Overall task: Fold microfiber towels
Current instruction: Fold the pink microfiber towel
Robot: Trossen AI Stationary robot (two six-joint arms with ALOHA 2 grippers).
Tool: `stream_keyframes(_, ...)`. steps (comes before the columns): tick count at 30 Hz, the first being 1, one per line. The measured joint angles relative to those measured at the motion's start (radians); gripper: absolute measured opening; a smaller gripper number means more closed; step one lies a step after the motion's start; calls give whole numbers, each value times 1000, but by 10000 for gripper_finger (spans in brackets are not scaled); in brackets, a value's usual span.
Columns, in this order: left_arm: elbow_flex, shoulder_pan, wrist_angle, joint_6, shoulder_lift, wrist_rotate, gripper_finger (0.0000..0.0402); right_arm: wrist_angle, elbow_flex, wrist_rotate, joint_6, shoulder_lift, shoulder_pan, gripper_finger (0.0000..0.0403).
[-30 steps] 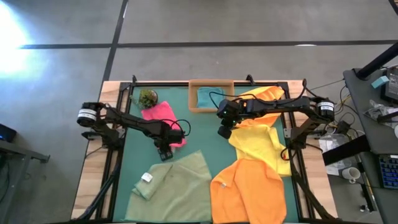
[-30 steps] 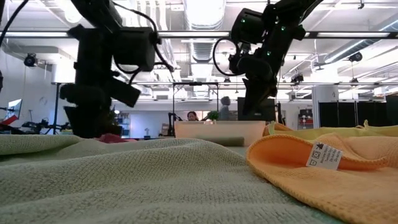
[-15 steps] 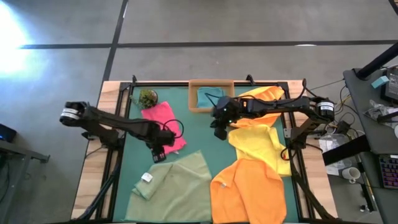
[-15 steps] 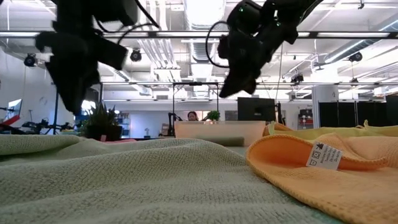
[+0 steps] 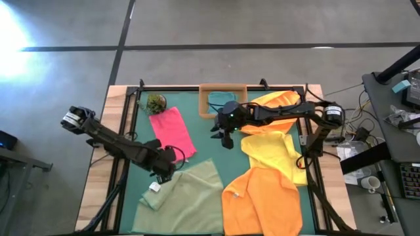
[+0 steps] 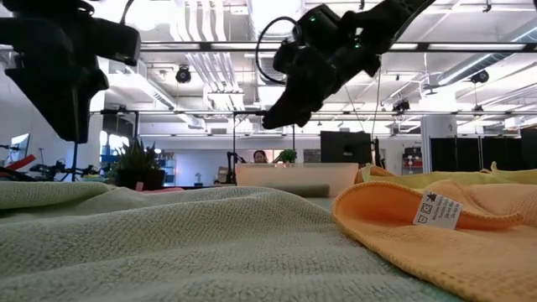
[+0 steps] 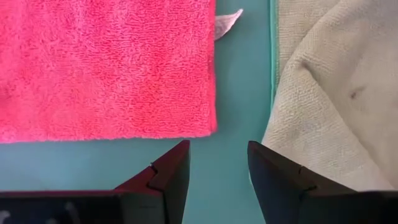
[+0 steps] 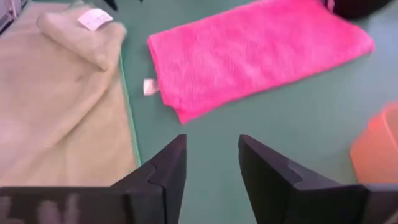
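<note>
Pink towel (image 5: pixel 172 132) lies flat, long axis diagonal btwn plant (image 5: pixel 156 103) & sage towel (image 5: pixel 190 196).

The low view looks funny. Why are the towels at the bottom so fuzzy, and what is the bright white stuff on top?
Low view: the sage towel and orange towel lie right against the lens, so their nearest edges blur; ceiling lights glare white, turning both arms into dark shapes. High view: a bright patch of light washes out the floor at top left.
</note>
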Motion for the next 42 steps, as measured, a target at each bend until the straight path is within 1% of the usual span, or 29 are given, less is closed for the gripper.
stream_keyframes(3, -26, -23, 48, -27, 0, -31, 146, 2, 58, -2, -19, 59, 0, 139)
stream_keyframes(5, -52, -24, 106, -27, 0, -31, 146, 1, 99, -9, -21, 104, 0, 139)
stream_keyframes(7, -78, -23, 148, -27, 0, -31, 146, -10, 136, -50, -21, 148, 1, 139)
stream_keyframes(9, -96, -22, 162, -27, 0, -32, 146, -20, 168, -97, -35, 183, 5, 139)
stream_keyframes(15, -167, -22, 167, -16, 0, -33, 146, -53, 252, -105, -165, 283, 33, 139)
stream_keyframes(18, -201, -22, 229, 52, -1, -26, 146, -57, 296, -105, -207, 331, 45, 139)
stream_keyframes(20, -217, -22, 271, 87, -1, -25, 146, -61, 334, -112, -209, 364, 51, 139)
stream_keyframes(23, -229, -18, 274, 112, 7, -42, 146, -91, 389, -154, -229, 407, 55, 139)
stream_keyframes(25, -236, -15, 267, 112, 10, -63, 146, -103, 419, -157, -241, 430, 58, 139)
stream_keyframes(29, -257, -15, 285, 114, 12, -67, 146, -108, 443, -189, -246, 467, 58, 139)
stream_keyframes(32, -285, -15, 349, 114, 12, -66, 146, -117, 447, -209, -246, 487, 59, 139)
stream_keyframes(34, -301, -15, 380, 113, 14, -65, 146, -119, 449, -209, -256, 497, 62, 139)
stream_keyframes(42, -300, -6, 395, 120, 59, -83, 146, -97, 450, -199, -323, 529, 75, 139)
